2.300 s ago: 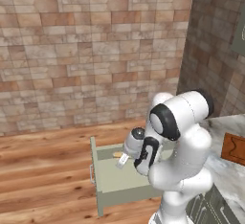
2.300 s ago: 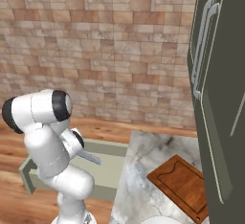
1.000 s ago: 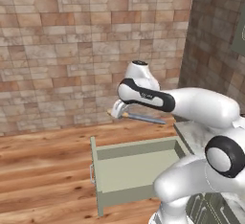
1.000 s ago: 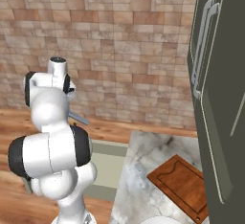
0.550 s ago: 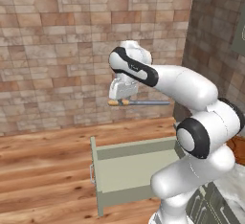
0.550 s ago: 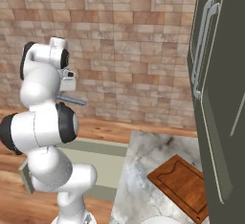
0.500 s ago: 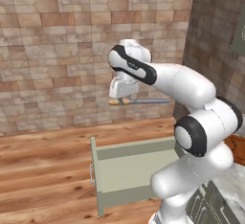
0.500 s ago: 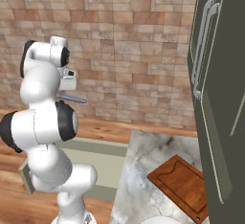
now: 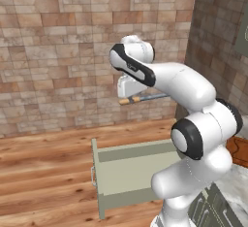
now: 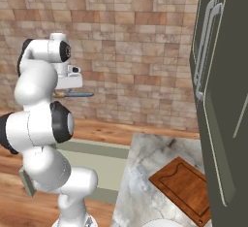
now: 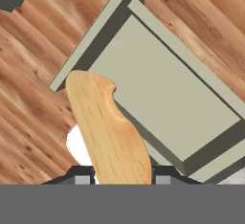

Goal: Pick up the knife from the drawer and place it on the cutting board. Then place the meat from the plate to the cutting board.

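Observation:
My gripper (image 9: 130,97) hangs high above the open drawer (image 9: 127,172), shut on the knife (image 9: 145,97). The knife lies level, its tan handle (image 10: 61,94) at the fingers and its grey-blue blade (image 10: 83,94) sticking out sideways. In the hand view the handle (image 11: 109,132) runs up between the fingertips (image 11: 81,178), with the drawer's pale green inside (image 11: 162,94) far below. The reddish-brown cutting board (image 10: 186,187) lies on the marble counter, off to the right of the arm. A sliver of the white plate (image 10: 162,223) shows at the bottom edge. The meat is out of view.
A brick wall stands behind the drawer, and wooden floor (image 9: 43,172) spreads to its left. Tall dark cabinet doors (image 10: 220,90) with bar handles rise on the right above the marble counter (image 10: 145,172). The arm's own bulky links stand between the gripper and the counter.
The gripper has risen out of the drawer with the knife and swung up and left in front of the brick wall. In the last half second it has barely moved.

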Robot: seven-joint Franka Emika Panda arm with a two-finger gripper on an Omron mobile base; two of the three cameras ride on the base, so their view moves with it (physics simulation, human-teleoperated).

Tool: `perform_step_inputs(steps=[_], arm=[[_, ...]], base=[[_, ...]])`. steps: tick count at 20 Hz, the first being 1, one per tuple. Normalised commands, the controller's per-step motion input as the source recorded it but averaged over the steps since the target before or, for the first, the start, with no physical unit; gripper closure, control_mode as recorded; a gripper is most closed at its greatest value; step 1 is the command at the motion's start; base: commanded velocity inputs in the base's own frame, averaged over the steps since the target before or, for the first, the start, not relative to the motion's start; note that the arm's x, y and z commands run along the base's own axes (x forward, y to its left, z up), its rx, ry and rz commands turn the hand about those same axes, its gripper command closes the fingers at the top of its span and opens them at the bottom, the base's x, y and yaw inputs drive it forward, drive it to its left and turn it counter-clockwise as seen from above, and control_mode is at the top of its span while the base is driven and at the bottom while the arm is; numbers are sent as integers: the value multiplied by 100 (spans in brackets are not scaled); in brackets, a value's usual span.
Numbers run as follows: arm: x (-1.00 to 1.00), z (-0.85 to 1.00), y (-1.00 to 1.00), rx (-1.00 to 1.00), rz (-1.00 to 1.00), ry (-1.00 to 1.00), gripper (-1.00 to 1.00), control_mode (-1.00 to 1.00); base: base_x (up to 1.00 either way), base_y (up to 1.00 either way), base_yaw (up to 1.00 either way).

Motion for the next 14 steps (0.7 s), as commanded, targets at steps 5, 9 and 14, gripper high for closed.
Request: perform_step_inputs(steps=[5,9,14], arm=[[-14,-16,-59,0,11,-13,100,-100],[-4,-17,-62,0,12,-9,100,-100],[0,-9,-65,0,8,-2,100,-100]], base=[[0,0,0],[0,0,0],[0,0,0]])
